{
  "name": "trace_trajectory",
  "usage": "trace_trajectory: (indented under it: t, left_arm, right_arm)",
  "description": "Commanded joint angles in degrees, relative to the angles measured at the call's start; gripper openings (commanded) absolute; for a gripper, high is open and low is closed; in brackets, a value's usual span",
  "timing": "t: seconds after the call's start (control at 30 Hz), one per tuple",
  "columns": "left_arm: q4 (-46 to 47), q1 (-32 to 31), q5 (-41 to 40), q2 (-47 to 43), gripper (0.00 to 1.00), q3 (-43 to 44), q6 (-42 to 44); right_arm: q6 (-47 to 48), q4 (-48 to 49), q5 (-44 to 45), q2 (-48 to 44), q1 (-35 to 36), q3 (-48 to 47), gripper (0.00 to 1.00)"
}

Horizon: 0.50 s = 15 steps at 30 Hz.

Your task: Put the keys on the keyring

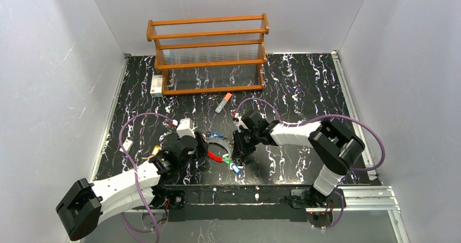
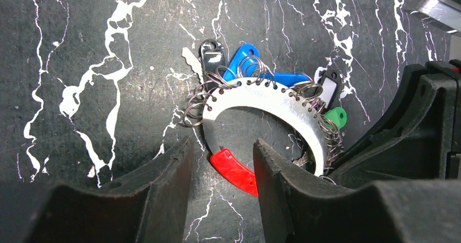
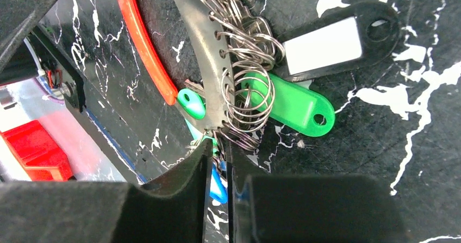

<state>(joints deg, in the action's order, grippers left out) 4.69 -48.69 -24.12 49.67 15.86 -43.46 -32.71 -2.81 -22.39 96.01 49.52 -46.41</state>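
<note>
The keyring [image 1: 217, 147] lies flat by the desk's [image 1: 304, 91] near edge, between both tools. Our left tool [image 2: 222, 148] stands half-parted beside its red section [image 2: 234, 169], and it grips nothing. Our right tool [image 3: 218, 153], the nearer one, is pinched almost closed on the keyring's free end, where the keys [image 3: 296, 110] crowd.

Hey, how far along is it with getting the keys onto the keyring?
Done: a blue key and a green key, among others, hang on the keyring by small wire loops. In hand: the left gripper is empty beside its red section; the right gripper, jaws nearly together, is at the ring's end. Left: a teal-headed key lies against that end, and I cannot tell whether it is threaded.
</note>
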Motion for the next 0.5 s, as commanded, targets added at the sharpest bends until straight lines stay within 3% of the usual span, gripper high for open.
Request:
trace_trajectory:
  t: [0.0, 0.1, 0.27, 0.47]
  left_arm:
    - [0.15, 0.25, -0.84, -0.56, 0.42, 1.96, 1.13]
    - [0.06, 0.21, -0.92, -1.13, 0.42, 2.34, 2.66]
    - [1.64, 0.23, 0.20, -2.63, 0.42, 3.15, 8.05]
    - [7.42, 0.26, 6.01, -4.09, 0.42, 4.14, 19.13]
  right_arm:
    - [0.11, 1.67, -1.73, 1.10, -0.22, -1.28, 0.19]
    - [2.06, -0.50, -0.89, 0.50, -0.21, -2.57, 0.02]
    - [10.57, -7.59, 0.17, -1.66, -0.21, -7.48, 0.01]
    - [22.74, -13.63, 7.43, -6.81, -0.21, -11.13, 0.01]
